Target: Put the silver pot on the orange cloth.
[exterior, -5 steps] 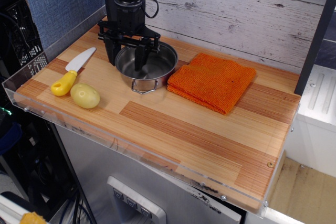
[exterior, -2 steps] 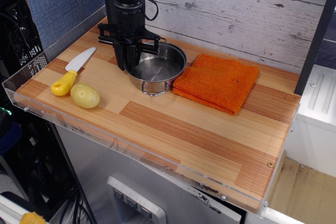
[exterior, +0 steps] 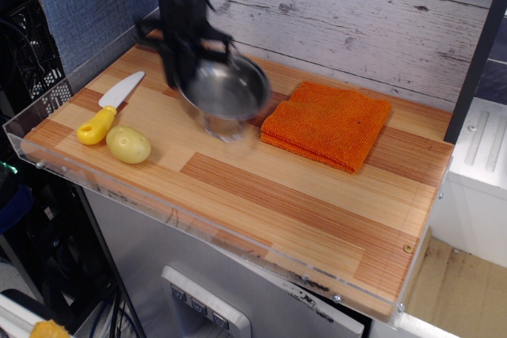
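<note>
The silver pot (exterior: 228, 91) is raised off the wooden table (exterior: 301, 195) and tilted, blurred by motion, just left of the orange cloth (exterior: 326, 124). My gripper (exterior: 187, 69) comes down from above and is shut on the pot's left rim; its fingers are blurred. The orange cloth lies flat and folded at the back right of the table, with the pot's right edge close to the cloth's left side.
A knife with a yellow handle (exterior: 109, 107) and a yellow potato-like object (exterior: 128, 144) lie at the left. A clear acrylic lip (exterior: 158, 203) runs along the front edge. A plank wall (exterior: 356, 13) stands behind and a dark post (exterior: 475, 53) at the right.
The gripper closed on the pot's left rim, dragged it right toward the cloth, nudging the cloth slightly right, and now has the pot lifted and tilted.
</note>
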